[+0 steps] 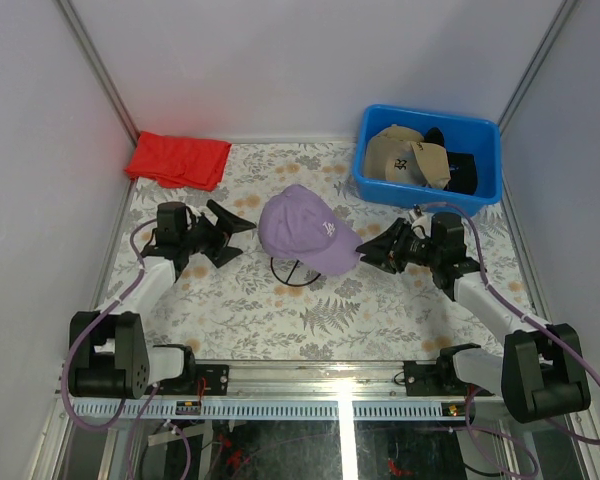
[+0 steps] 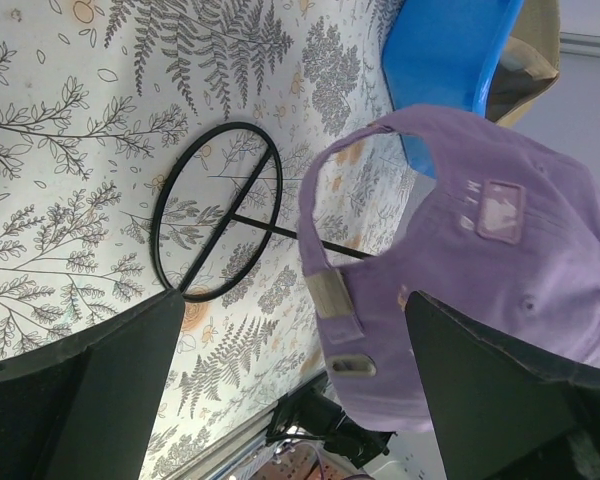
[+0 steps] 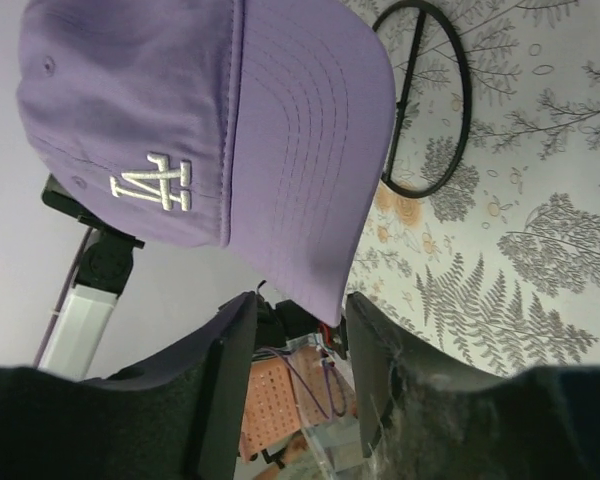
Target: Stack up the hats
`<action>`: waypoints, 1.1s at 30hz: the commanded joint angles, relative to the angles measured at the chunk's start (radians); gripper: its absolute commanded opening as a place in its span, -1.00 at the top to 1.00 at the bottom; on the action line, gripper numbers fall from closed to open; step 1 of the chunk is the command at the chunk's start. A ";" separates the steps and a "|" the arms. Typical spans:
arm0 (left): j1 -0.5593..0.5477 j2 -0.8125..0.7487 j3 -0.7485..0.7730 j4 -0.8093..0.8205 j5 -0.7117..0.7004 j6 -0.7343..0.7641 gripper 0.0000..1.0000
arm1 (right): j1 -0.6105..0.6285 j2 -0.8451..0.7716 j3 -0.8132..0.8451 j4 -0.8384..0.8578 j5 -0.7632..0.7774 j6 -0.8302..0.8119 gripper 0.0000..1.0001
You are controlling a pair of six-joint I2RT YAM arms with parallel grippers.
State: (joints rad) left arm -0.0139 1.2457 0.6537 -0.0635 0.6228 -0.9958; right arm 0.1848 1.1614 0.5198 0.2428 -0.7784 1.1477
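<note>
Red cloth [image 1: 178,160]: it lies flat at the far left corner, a short way beyond the left arm. It isn't one of the hats, so leave it alone.

Left claw [image 1: 236,238]: its jaws are spread wide and hold nothing. It sits just beside the back of the cap, level with the strap. If you push it forward from here, a finger could catch the strap opening and shove the cap sideways.

Lavender cap [image 1: 298,225]: it is perched on the stand at mid-table with its brim pointing toward your right arm. Only soft fabric rests on the wire, so in my judgement a small nudge would slide it off.

Wire stand [image 2: 231,214]: it has a thin ring base and a slim stem, and it looks light. If you pull on the cap, the stand may tip or drag along.

Right claw [image 1: 370,250]: its jaws are partly open and grip nothing, and the brim's tip sits right at their mouth. I cannot tell whether a pad touches the brim. If you close the jaws and then move the arm, you'll pull the cap off its perch.

Blue bin [image 1: 380,190]: it holds the two tan caps [image 1: 405,155] and the black cap [image 1: 462,172], all overlapping. Lifting one is likely to drag a neighbour up over the rim.
</note>
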 commanded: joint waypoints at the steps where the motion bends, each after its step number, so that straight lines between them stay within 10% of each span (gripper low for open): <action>1: -0.010 0.024 0.003 0.047 0.019 0.019 -0.83 | -0.009 -0.010 0.081 -0.117 0.000 -0.126 -0.01; 18: -0.024 0.064 0.079 -0.020 -0.024 0.068 -0.85 | -0.094 -0.081 0.360 -0.531 0.214 -0.437 -0.16; 33: 0.100 -0.043 0.169 -0.098 -0.072 0.043 -0.88 | -0.163 0.297 0.853 -0.585 0.646 -0.557 -0.26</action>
State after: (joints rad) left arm 0.0757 1.2110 0.7635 -0.1375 0.5564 -0.9539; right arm 0.0277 1.4025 1.2686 -0.3553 -0.3103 0.6456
